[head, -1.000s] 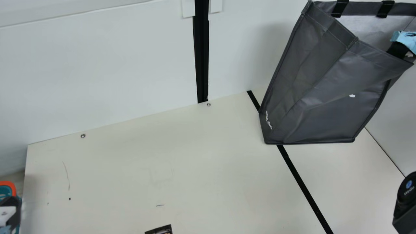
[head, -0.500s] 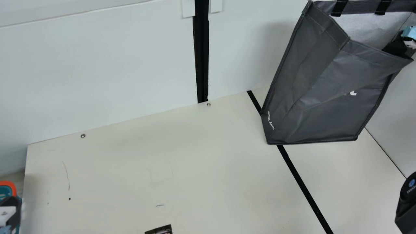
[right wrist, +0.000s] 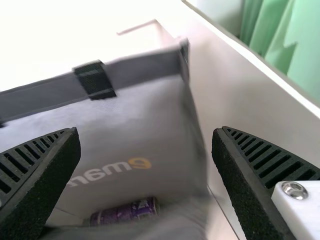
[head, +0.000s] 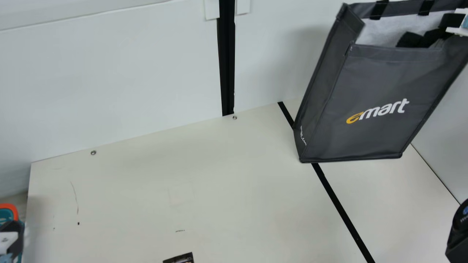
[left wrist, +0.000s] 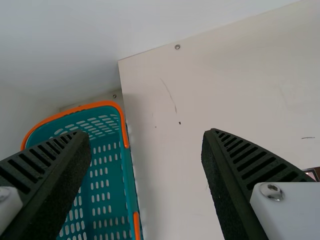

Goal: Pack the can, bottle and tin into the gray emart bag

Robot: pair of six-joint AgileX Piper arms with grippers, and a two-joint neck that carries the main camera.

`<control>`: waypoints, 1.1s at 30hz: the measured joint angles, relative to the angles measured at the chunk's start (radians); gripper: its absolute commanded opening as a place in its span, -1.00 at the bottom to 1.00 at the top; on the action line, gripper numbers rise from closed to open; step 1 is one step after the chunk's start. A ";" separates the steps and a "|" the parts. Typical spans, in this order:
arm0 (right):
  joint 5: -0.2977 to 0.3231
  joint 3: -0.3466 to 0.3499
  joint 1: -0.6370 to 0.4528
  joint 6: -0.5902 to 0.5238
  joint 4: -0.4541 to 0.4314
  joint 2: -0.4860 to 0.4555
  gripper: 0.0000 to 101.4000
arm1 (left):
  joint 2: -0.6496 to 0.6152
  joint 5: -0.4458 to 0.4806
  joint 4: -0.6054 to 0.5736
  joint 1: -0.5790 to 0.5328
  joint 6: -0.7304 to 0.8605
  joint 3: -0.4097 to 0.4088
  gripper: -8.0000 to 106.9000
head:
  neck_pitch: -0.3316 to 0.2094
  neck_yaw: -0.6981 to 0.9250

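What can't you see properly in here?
- The bottom of the gray fabric emart bag: in the right wrist view, its blurred near side hides part of the purple cylinder and whatever is beside it.
- The dark printed thing: in the main view, the bottom edge cuts it off.
- The orange-rimmed teal plastic basket: in the left wrist view, the left gripper and the bottom edge hide part.
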 measured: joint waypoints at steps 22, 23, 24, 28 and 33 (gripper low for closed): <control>-0.001 -0.004 0.076 -0.067 0.124 -0.127 0.79 | 0.000 0.000 0.000 0.000 0.000 0.000 0.71 | 0.000 0.000; -0.001 0.000 0.085 -0.072 0.126 -0.133 0.79 | 0.000 0.000 0.000 0.000 0.000 0.000 0.71 | 0.000 0.000; -0.001 0.006 0.095 -0.077 0.130 -0.142 0.79 | 0.000 0.000 0.000 0.000 0.000 0.000 0.71 | 0.000 0.000; -0.002 0.031 0.132 -0.088 0.139 -0.172 0.79 | 0.000 0.000 0.000 0.000 0.000 0.000 0.71 | 0.002 0.000; -0.002 0.063 0.182 -0.100 0.142 -0.209 0.79 | 0.000 0.000 0.000 0.000 0.000 0.000 0.71 | 0.000 0.000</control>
